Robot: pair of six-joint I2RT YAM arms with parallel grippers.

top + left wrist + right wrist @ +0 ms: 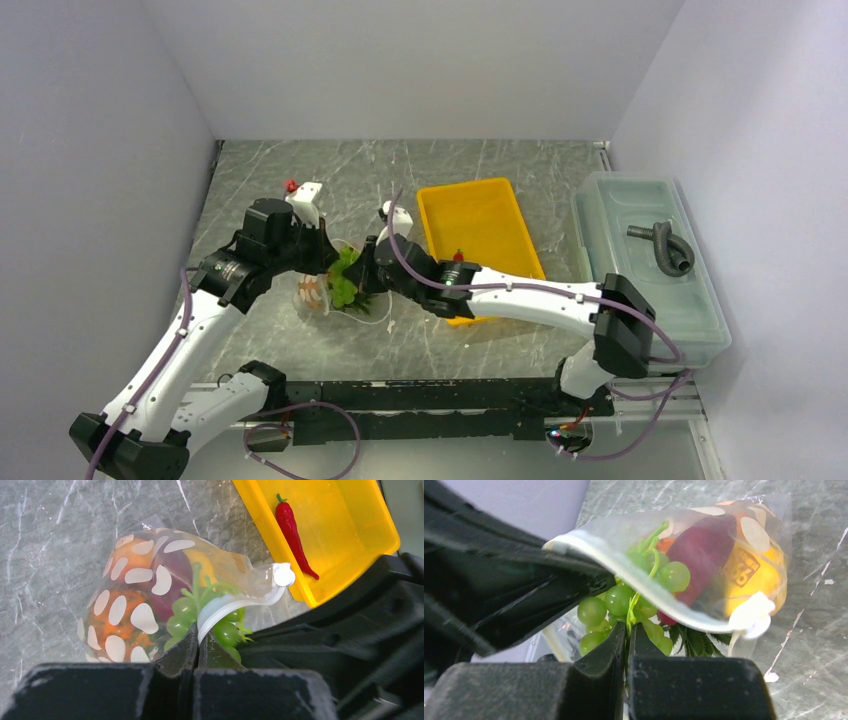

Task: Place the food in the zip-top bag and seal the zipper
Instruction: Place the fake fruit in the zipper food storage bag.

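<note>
The clear polka-dot zip-top bag (322, 292) lies left of the yellow tray and holds orange, purple and yellow fruit (170, 570). My left gripper (198, 636) is shut on the bag's whitish zipper strip (235, 602) and holds the mouth up. My right gripper (628, 630) is shut on the stem of the green grapes (616, 600), which hang half inside the bag's mouth (634, 580). The grapes also show in the top view (345, 280) between the two grippers. A red chilli (295, 532) lies in the tray.
The yellow tray (500, 200) stands right of the bag, its near end under my right arm. A translucent lidded bin (645, 265) with a grey hose piece stands at the far right. White walls close in the left, back and right.
</note>
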